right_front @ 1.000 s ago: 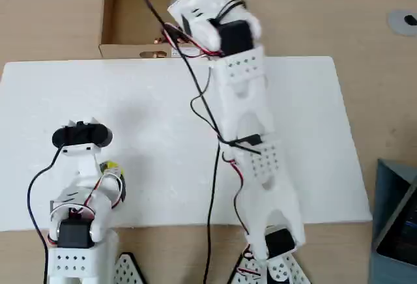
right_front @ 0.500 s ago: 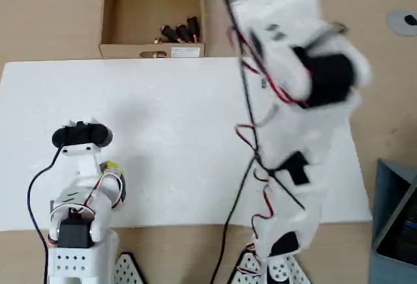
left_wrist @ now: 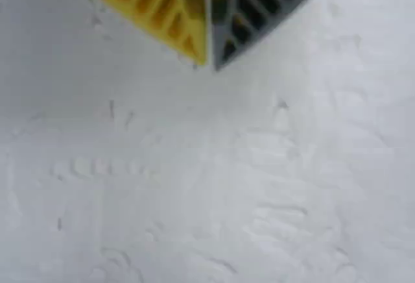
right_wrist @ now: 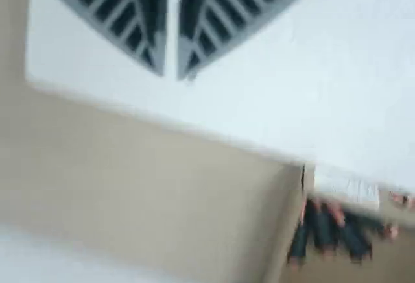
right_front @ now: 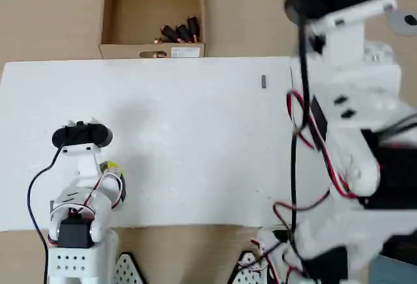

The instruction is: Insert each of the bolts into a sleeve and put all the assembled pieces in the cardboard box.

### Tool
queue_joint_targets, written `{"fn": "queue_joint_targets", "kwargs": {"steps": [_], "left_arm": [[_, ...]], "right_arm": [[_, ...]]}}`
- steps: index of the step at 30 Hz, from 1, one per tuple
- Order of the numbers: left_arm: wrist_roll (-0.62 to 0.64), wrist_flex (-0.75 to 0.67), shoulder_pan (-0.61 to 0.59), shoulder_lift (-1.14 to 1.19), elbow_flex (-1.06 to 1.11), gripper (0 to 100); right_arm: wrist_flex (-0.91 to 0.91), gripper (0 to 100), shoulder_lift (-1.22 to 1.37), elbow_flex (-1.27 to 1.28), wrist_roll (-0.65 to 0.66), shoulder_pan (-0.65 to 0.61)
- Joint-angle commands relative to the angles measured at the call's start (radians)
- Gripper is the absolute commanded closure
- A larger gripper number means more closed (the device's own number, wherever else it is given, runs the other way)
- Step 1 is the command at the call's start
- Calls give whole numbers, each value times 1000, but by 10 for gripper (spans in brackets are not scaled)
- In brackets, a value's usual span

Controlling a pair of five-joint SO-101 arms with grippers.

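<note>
Several assembled pieces [right_front: 177, 34] are lying bunched up inside the cardboard box [right_front: 111, 10], in the corner closest to the white mat [right_front: 163, 141]. One small grey piece [right_front: 263, 81] sits alone on the mat, well away from the box, and it's too tiny to tell what it is. The left gripper [left_wrist: 209, 62] hangs just over the mat, its yellow and grey fingers pressed together on nothing. The right gripper [right_wrist: 172, 70] is up above the mat's edge, fingers pretty much closed and empty too.
</note>
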Motion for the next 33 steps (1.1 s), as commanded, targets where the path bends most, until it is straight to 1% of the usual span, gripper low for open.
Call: {"fn": "queue_joint_targets", "kwargs": {"steps": [1, 9, 15, 24, 33], "left_arm": [[-2, 2, -2, -7, -5, 997], [-2, 2, -2, -7, -5, 997], [-2, 2, -2, -7, -5, 997], [-2, 2, -2, -7, -5, 997], [-2, 2, -2, -7, -5, 997]], "right_arm": [[-44, 989, -151, 274, -44, 53], [-305, 989, -579, 947, -55, 58], [-437, 989, -835, 1372, -54, 62], [-609, 989, -1125, 1844, -52, 62], [-674, 989, -1366, 2158, -51, 58]]}}
